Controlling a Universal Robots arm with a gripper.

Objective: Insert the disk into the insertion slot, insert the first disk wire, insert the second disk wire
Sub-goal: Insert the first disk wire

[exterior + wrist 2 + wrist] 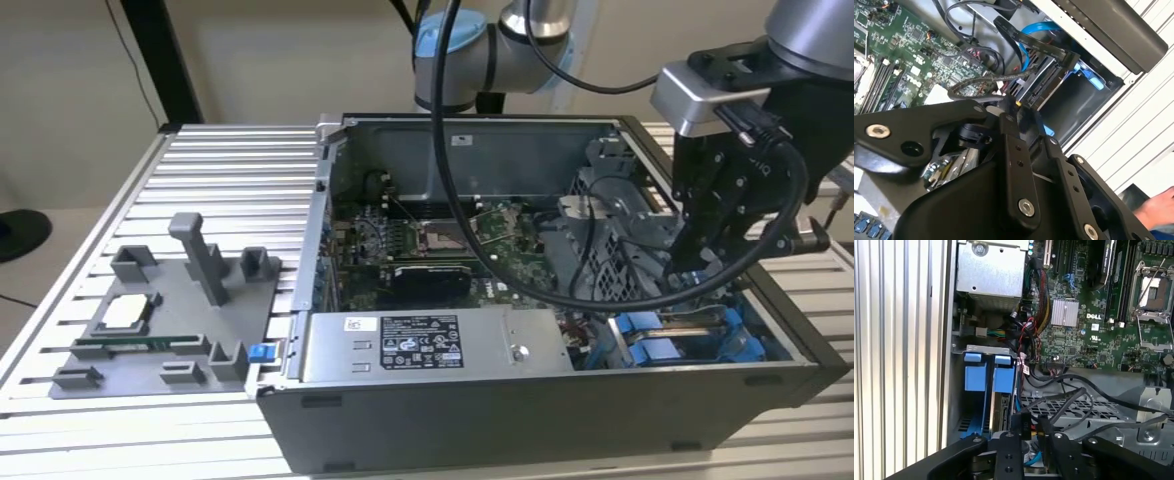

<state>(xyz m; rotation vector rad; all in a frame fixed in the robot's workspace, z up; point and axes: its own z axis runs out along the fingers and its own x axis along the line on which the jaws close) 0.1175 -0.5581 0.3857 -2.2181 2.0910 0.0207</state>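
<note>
Directly beneath the gripper (683, 268), in a corner of the open computer case (534, 420), the disk (1000, 412) stands on edge inside the insertion slot (985, 348). Its bright blue carrier tabs (989, 377) show just behind the bay's grey metal lip.

The gripper is clamped: in the first wrist view its black fingers (1006, 455) pinch the black plug of a disk wire (1024, 426), and the plug sits right at the near end of the disk. I cannot tell whether the plug is seated or only touching. From the plug the wire runs away from the tool over the perforated grey drive cage (1074, 412).

In the second wrist view a flat black cable (1029, 40) reaches the far end of the disk, beyond the fingertips.

Farther from the tool lies the green motherboard (1079, 335), and past the slot is the grey power-supply box (991, 270).

Well apart from the gripper, on the slotted aluminium table (227, 160), sits a grey parts fixture (160, 320).

A person's hand (1154, 210) shows beside the gripper body, outside the case.
</note>
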